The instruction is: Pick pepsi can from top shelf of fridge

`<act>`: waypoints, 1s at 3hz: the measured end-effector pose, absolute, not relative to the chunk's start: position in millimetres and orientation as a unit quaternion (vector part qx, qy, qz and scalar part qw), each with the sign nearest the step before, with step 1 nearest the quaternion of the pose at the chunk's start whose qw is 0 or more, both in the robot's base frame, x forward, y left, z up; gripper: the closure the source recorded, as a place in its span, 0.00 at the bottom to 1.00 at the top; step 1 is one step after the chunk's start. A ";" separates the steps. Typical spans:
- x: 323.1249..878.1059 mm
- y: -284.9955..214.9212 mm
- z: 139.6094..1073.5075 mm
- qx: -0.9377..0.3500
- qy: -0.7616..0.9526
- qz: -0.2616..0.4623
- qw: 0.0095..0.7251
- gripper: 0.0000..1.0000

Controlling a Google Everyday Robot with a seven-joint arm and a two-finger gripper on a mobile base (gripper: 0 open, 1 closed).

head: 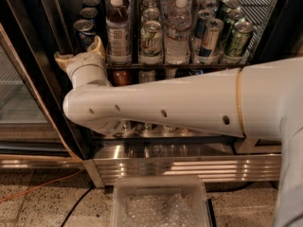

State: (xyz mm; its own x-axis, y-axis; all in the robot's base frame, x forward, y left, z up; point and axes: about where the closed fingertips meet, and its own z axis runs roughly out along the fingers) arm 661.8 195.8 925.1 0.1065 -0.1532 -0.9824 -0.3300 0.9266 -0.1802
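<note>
- The tall black-framed glass-door fridge [33,79] fills the view.
- The cream two-finger pincer [78,51] is at the left end of the dark wire top shelf [156,66], with its fingers spread wide.
- The dark blue, silver-rimmed pepsi can [85,32] stands on that shelf, between and just behind the fingers.
- A white-and-green soda can [152,40] stands further right.

I can read no word, brand or number here. The labels on the bottles [118,30] and cans [151,38] on the top shelf [189,66] are only blurred colours. The sticker [115,126] under my arm [180,103] is unreadable. My hand [79,53] is at the shelf's left end, fingers apart, just below the pepsi can [84,31], whose markings I can't read either.
</note>
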 end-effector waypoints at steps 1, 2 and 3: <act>658.0 196.6 925.4 -0.182 0.665 0.060 0.722 0.34; 657.8 197.8 926.1 -0.181 0.662 0.055 0.726 0.34; 657.0 199.4 926.6 -0.182 0.659 0.050 0.728 0.36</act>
State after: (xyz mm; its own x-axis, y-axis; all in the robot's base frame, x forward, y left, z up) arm 657.0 199.4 926.6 0.1275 -0.1674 -0.9776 -0.3119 0.9289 -0.1998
